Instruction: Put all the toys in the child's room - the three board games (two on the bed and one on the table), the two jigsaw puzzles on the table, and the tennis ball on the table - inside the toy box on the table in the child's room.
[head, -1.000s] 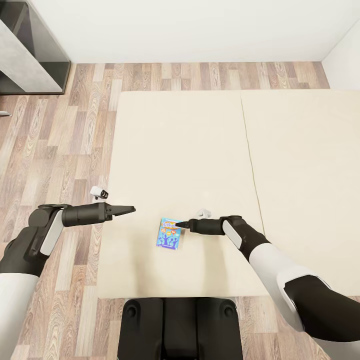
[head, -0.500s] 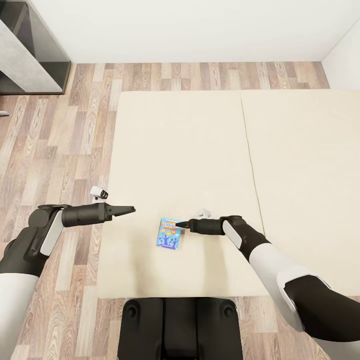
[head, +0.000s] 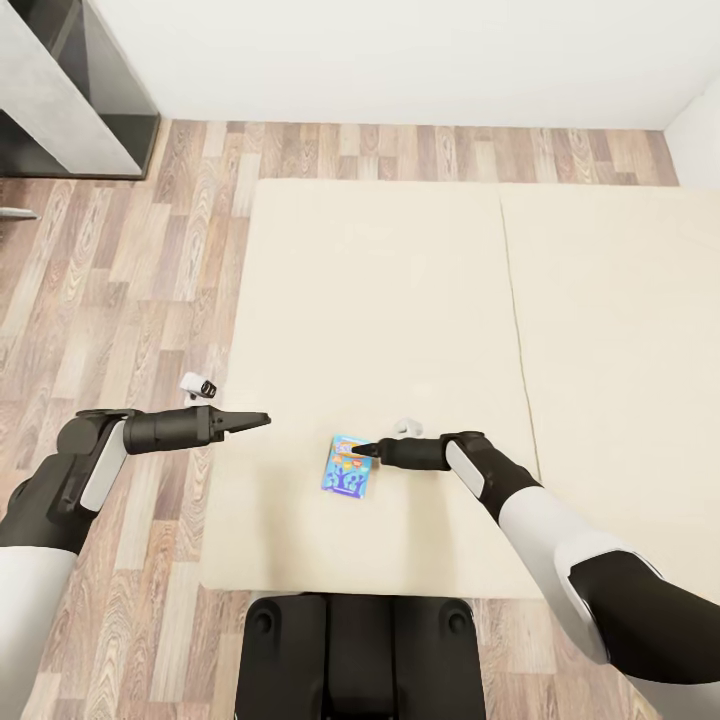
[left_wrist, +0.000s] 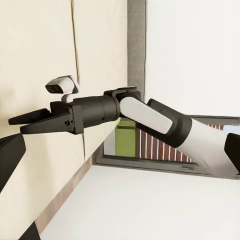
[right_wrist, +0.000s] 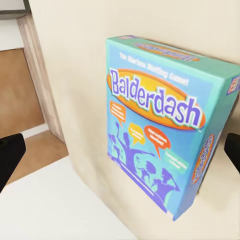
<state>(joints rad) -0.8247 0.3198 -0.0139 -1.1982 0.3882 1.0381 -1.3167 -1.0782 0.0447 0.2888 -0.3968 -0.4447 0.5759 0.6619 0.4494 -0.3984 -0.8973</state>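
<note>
- Plainly flat on the cream bed (head: 380, 300): a blue board game (head: 349, 467) marked "Balderdash" (right_wrist: 165, 125), near the bed's front edge, cover up.
- Right gripper (head: 362, 452) at the box's right edge, pointing toward the robot's left; tips right at the box, actual contact too fine to tell from the head view.
- From the right wrist view, dark fingertips (right_wrist: 10, 155) at both edges of the frame with the box between them: spread wide, gripping nothing.
- Left gripper (head: 258, 417) held level over the bed's left edge, well apart from the box, pointing right; fingers spread wide open, holding nothing.
- In the left wrist view, the right arm (left_wrist: 150, 117) reaching across, a small white camera (left_wrist: 62, 86) on its wrist.
- Wood floor (head: 130, 290) left of and behind the bed; grey shelf unit (head: 70, 90) in the far left corner against the white wall (head: 400, 60).
</note>
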